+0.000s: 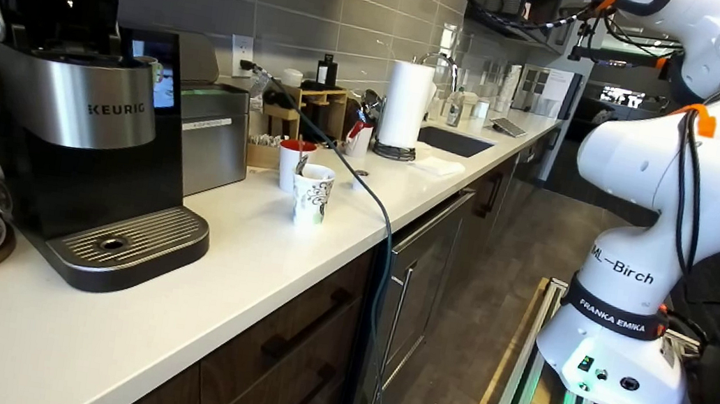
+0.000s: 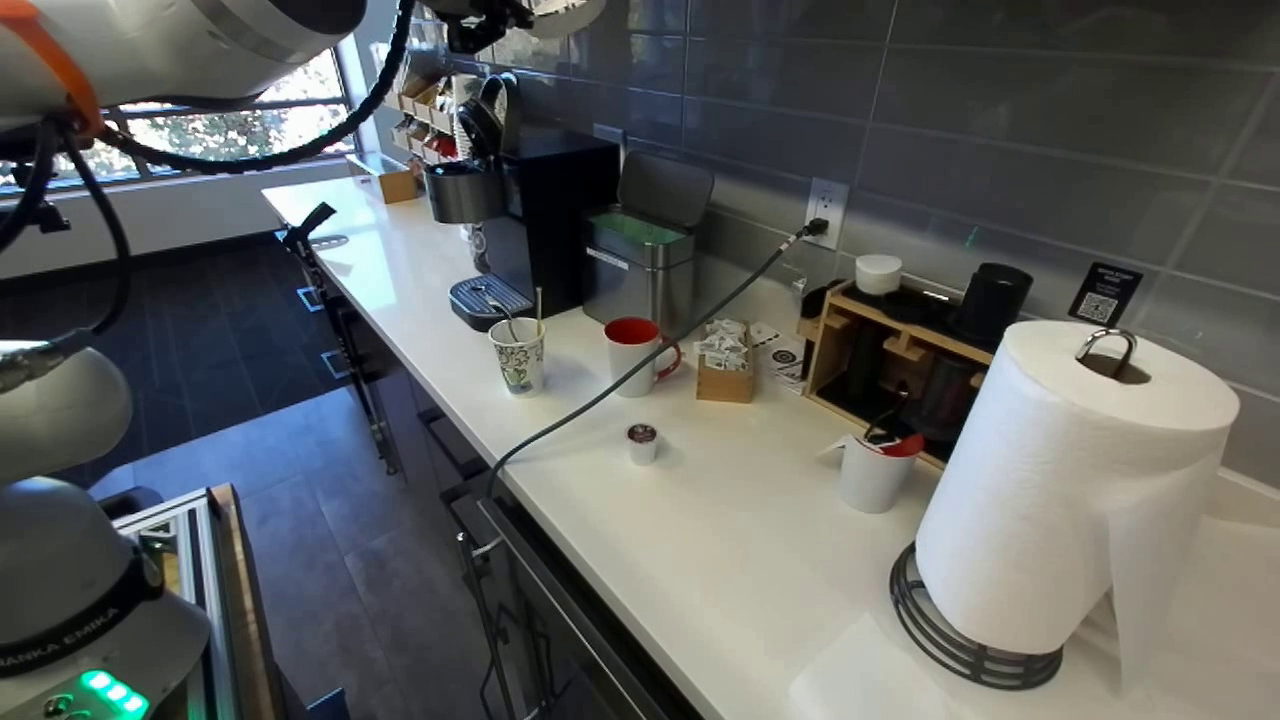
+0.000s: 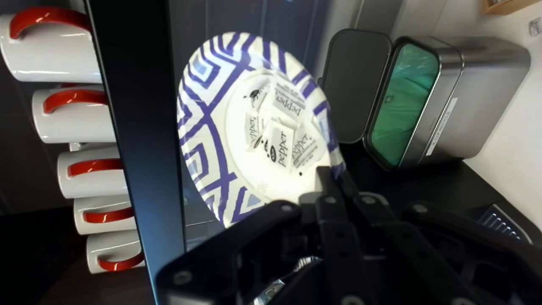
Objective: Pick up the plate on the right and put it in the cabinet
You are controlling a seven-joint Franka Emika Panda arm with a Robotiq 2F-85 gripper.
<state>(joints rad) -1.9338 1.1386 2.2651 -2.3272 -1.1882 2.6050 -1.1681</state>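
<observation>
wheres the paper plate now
In the wrist view, the gripper holds the paper plate by its rim, between white mugs at left and an open metal bin at right.

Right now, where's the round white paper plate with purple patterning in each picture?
Wrist view: plate around centre; rectangular steel bin, upper right.
In an exterior view: plate cut off at top; bin near middle.
In an exterior view: no plate; bin left of centre.
Shared landmark: bin.

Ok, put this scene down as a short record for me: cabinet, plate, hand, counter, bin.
Cabinet: row of white, red-handled mugs
Plate: white with purple pattern, pepper packets on it, outside the cabinet
Hand: shut on the plate's rim
Counter: coffee machine, paper cup, red-lined mug, paper towels
Bin: metal, lid up, green liner inside
</observation>
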